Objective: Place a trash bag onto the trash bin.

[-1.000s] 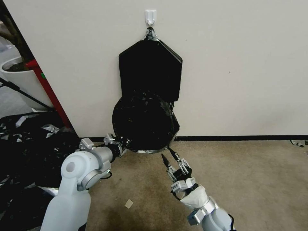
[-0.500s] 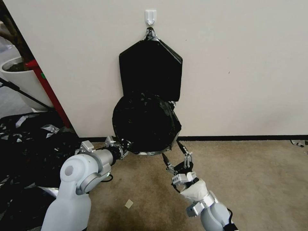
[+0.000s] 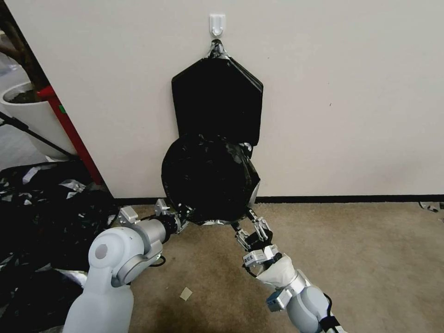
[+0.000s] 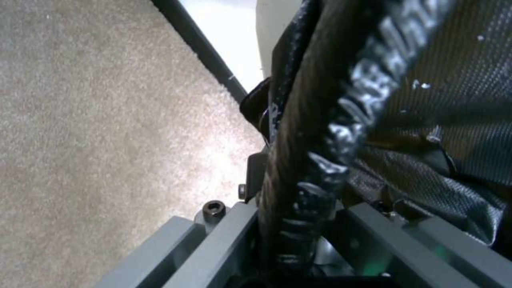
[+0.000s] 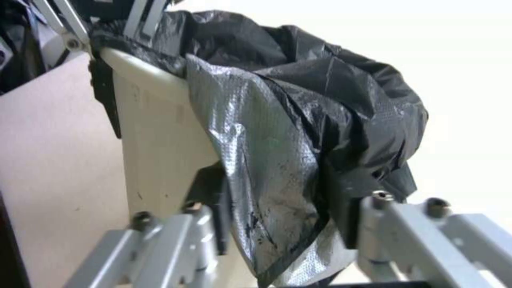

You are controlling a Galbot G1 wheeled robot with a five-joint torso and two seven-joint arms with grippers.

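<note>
Head view: one trash bag point(image 3: 208, 178) is lying stretched over the mouth of one trash bin point(image 3: 255, 192), which is standing on the carpet point(image 3: 360, 259) against the wall point(image 3: 347, 92); the bin is almost wholly covered, with a sliver of its cream body peeking at its right side. The left pincer point(image 3: 178, 217) is sitting at the lower-left rim and the right pincer point(image 3: 249, 226) at the lower-right rim, one on each side, probably so the film is being drawn evenly over the lip. Above the bin, one flat black stack point(image 3: 216, 99) is hanging from one white hook point(image 3: 217, 24). One heap of black plastic point(image 3: 41, 217) is lying far left, near one white planter pot point(image 3: 32, 115).

Left wrist view: the left pincer point(image 4: 296, 224) is gripping a bunched ridge of the trash bag point(image 4: 331, 120), its two jaws closed narrowly on the film, next to the carpet point(image 4: 96, 120). A pale strip of the trash bin point(image 4: 267, 40) is showing behind the fold.

Right wrist view: the right pincer point(image 5: 288, 216) is standing wide, jaws either side of a hanging flap of the trash bag point(image 5: 299, 120) and not pinching it. The flap is draping down the outside of the cream trash bin point(image 5: 155, 148), but the rim here is still partly bare.

Count: one bag, one bin, two pincers.
</note>
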